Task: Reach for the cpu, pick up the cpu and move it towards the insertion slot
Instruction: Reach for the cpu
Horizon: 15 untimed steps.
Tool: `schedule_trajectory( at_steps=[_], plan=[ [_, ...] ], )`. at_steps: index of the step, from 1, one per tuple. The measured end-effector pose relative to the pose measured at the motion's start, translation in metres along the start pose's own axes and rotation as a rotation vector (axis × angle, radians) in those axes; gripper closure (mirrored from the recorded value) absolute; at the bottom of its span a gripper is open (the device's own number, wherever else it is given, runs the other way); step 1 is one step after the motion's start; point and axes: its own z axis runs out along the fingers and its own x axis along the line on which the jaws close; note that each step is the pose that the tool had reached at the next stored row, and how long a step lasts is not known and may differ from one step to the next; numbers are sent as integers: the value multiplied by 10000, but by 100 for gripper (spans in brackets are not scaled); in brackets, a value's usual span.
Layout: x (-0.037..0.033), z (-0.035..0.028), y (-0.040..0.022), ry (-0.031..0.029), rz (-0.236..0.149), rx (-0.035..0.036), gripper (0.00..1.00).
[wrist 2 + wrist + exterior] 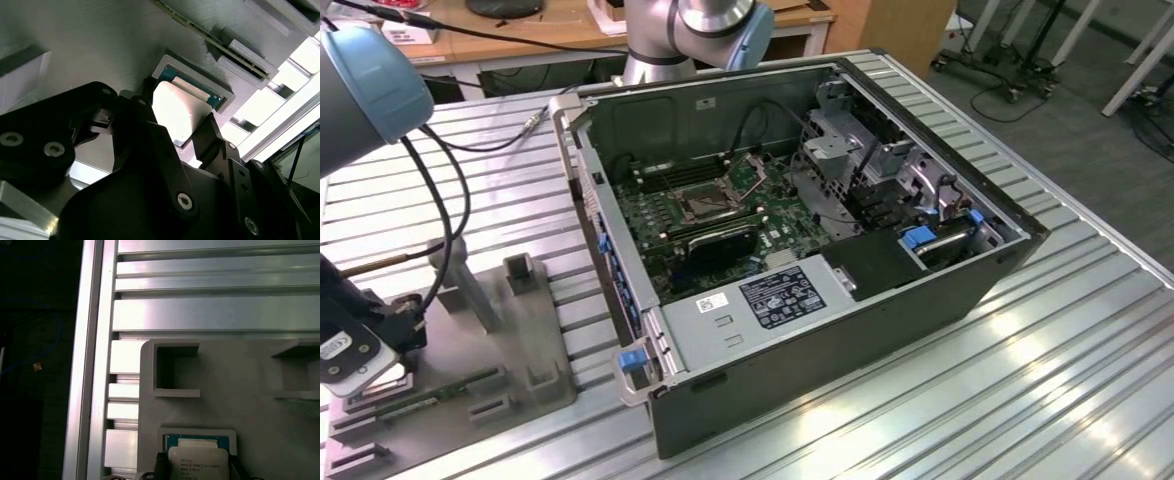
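Black claw (178, 114) closed narrow on cpu (172, 102), fingers (142, 107) pressed at opposite edges; cpu seated in square recess of grey tray (90, 45) on bench (1014, 380). Well apart, insertion slot (698, 207) set inside opened computer case (881, 300).

My grey arm with blue joint caps (367, 70) arcs over from its base, wrist pointing straight down. Black gripper (179, 106) sits low near the ribbed metal tabletop's (987, 390) corner, exterior view's lower left.
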Motion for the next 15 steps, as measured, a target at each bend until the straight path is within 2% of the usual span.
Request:
schedule_trajectory(
  at_steps=[7, 15],
  plan=[
    [0, -82, 7, 2, 0, 1, 45],
    [0, -90, 7, 3, 0, 2, 45]
  ],
)
